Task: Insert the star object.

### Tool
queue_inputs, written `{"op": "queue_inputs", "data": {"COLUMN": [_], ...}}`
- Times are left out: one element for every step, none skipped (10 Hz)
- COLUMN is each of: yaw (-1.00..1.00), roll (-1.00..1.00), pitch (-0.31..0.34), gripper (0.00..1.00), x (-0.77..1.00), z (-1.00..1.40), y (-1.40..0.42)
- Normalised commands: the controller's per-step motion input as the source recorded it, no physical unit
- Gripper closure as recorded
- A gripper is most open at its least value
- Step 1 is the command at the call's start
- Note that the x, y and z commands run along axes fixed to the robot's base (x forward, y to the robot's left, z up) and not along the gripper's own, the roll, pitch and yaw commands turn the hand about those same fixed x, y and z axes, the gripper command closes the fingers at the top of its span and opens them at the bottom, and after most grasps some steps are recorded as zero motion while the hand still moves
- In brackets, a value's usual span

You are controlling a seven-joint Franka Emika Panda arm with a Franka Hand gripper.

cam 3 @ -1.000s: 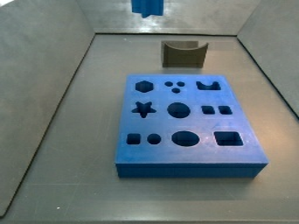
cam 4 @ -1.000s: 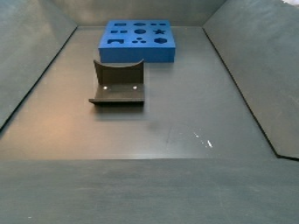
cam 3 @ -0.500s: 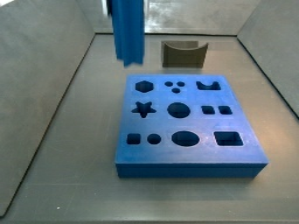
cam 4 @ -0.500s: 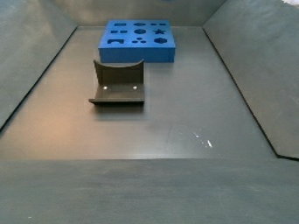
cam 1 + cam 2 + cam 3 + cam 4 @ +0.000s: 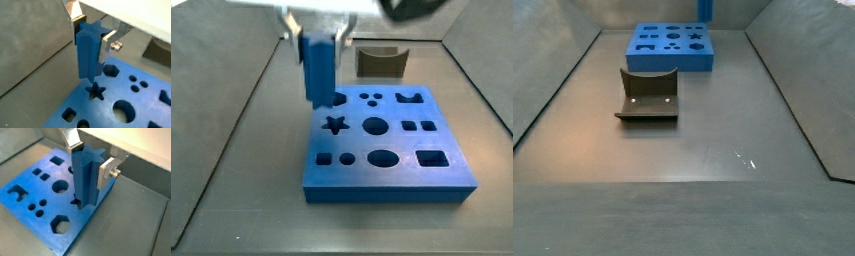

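The star object [image 5: 88, 54] hangs upright in the gripper [image 5: 91, 31], its lower tip just above the board's star-shaped hole [image 5: 97, 91] in a wrist view. Biggest on the floor is the blue board [image 5: 385, 140], centre frame in a side view, the peg upper left over it. Next, the olive-brown curved piece [image 5: 381, 61] sits beyond the board, near the top. The silver fingers [image 5: 107, 172] are clamped flat against the peg's ridged sides.
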Motion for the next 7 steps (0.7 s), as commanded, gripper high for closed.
{"op": "queue_inputs", "data": {"yaw": [-0.04,-0.02,-0.05,-0.13,-0.17,-0.15,-0.04], "roll": [-0.04,-0.06,-0.14,-0.16,-0.13,-0.03,0.0], "pitch": [0.044,0.051,0.0,0.0,0.0,0.0,0.0], "gripper": [1.0,1.0,1.0,1.0,1.0,1.0,1.0], "x": [0.0,0.07,0.13,0.22,0.15,0.13,0.22], "z": [-0.55,-0.4,-0.24,-0.24,-0.21,-0.24,-0.36], "y": [0.0,0.0,0.0,0.0,0.0,0.0,-0.04]}}
